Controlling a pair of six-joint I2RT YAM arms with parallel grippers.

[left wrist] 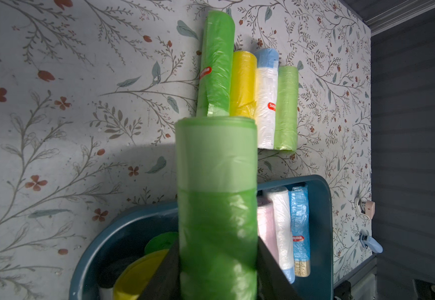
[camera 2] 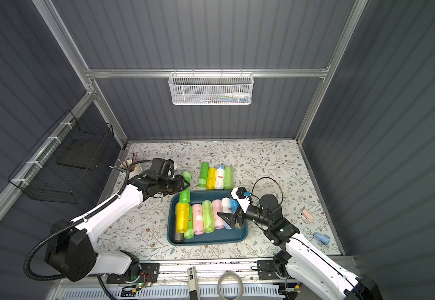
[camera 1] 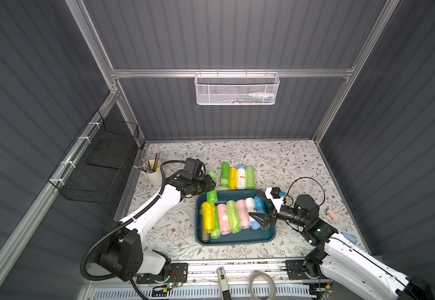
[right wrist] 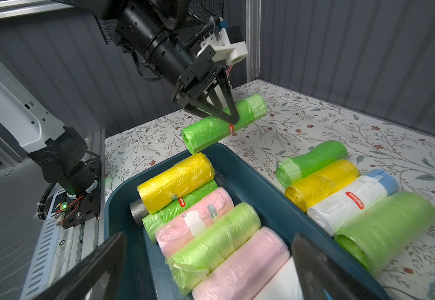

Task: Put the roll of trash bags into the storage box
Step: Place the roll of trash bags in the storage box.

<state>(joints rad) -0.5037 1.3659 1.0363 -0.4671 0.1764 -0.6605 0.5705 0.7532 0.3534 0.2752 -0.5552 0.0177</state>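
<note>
Four loose rolls (camera 1: 233, 178) on floral tabletop (camera 1: 289, 161), grey ribbed walls (camera 1: 237, 39) around.

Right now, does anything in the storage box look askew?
Yes: the yellow roll is stacked on the green roll and grey roll at one end of the storage box, not lying in the row.

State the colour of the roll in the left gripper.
The roll is green, paler at one end; clearest in the right wrist view.

Grey ribbed walls (camera 1: 224, 39) enclose a floral tabletop (camera 1: 289, 161).
</note>
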